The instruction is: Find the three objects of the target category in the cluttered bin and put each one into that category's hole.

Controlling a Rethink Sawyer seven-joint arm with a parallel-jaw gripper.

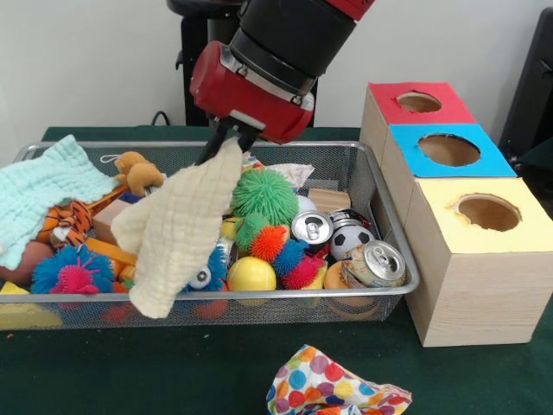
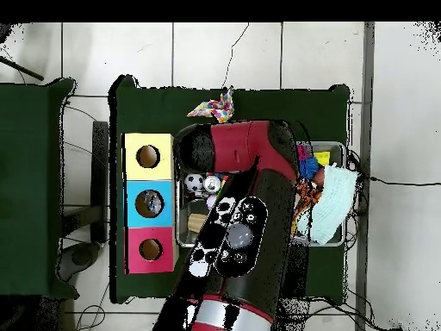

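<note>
Jaws are seen clenched on a cream cloth (image 1: 177, 232), held hanging above the wire bin (image 1: 393, 246). Below them two cans (image 1: 312, 227) are counted in front; overhead, beside the arm (image 2: 237, 224), a can, a soccer ball and three box holes (image 2: 147, 157) are shown.

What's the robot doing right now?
Gripper shut on cream cloth, lifted above the basket. Three box holes open; cloth not there yet. Path clear.
</note>
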